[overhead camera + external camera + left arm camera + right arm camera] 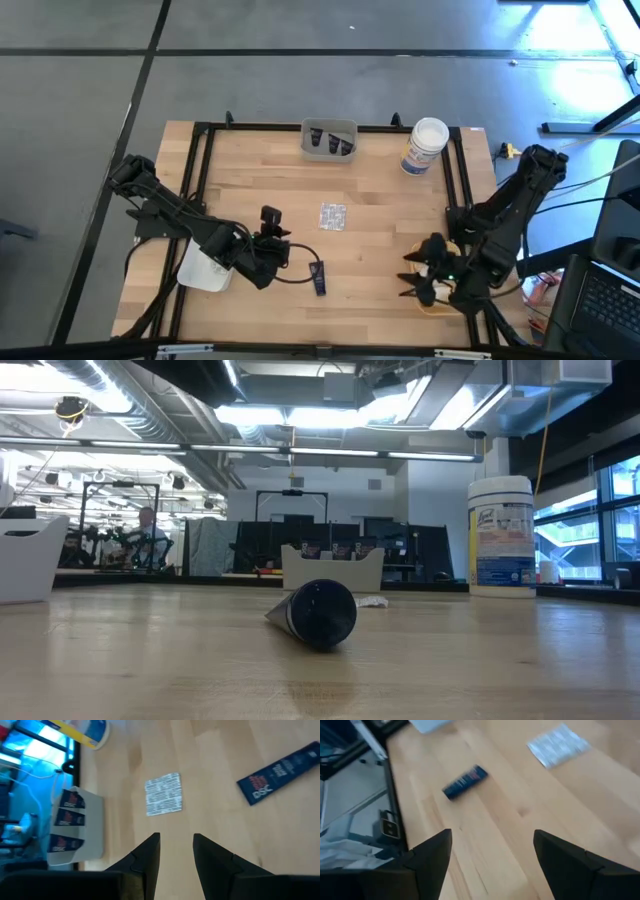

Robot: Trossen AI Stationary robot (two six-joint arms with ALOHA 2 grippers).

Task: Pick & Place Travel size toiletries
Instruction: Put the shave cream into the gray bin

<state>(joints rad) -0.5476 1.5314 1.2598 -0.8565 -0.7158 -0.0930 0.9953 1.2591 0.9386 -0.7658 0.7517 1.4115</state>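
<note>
Near table centre: silvery blister packet (333, 216), lying flat on the bare wood, nothing touching it.
Packet, handling: we judge it v. light, thin, semi-stiff foil, prob. slick; hard to pinch from above since it hugs the surface. Best hold, in our view: across one edge or a corner, fingertips pressed down so one slips under.
Packet vs left fingers: left wrist view shows packet (163, 794) ahead of the left gripper (176, 840), roughly in line w/ the gap, not between the tips, no contact.
Left gripper: (271, 229), front-left of centre, fingers slightly parted, nothing held.
Dark tube: (318, 278), on the wood toward the front edge, just beside left gripper; also seen at (278, 773) and (464, 782). We judge it light, firm-bodied, smooth, apt to roll; take across the mid-body, jaws square to its length.
Right gripper: (421, 272), front-right over the yellow tray (430, 304), fingers spread wide, empty; tube and packet (558, 744) well ahead of it.
Grey tray: (329, 127), back edge, holds several dark tubes.
White tray: (200, 275), front-left, partly under the left arm.
White jar: (424, 146), blue label, back-right, upright.
Low view: dark cone-shaped end (318, 614) on its side mid-table; we cannot tell whether it is the tube end-on.
</note>
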